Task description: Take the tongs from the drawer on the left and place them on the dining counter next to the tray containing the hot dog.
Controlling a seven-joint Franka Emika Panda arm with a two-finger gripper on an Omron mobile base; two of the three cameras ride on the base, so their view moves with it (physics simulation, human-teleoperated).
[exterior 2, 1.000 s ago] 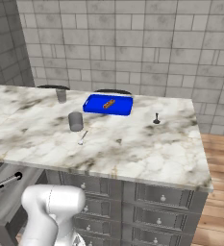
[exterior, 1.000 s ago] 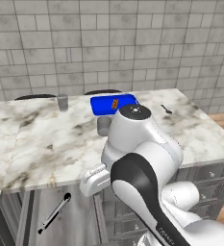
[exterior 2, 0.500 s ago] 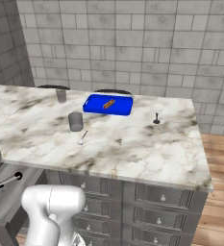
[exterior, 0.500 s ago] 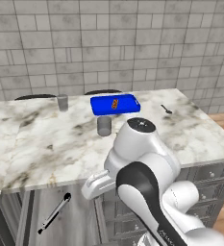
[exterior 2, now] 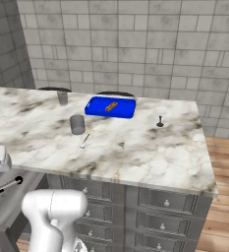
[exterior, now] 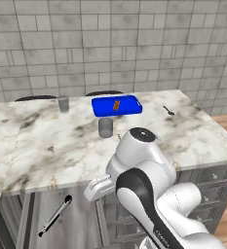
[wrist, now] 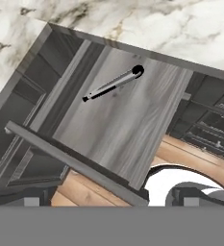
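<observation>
You have the tool [wrist: 111, 199] fully open and empty above the drawer [wrist: 132, 139]; tongs [wrist: 112, 83] lie ahead, long axis crosswise.

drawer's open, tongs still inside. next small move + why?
Probably lower the open gripper straight toward the tongs. They lie loose on the floor of the pulled-out drawer, with the gripper above and clear of them, so nothing is grasped yet.
</observation>
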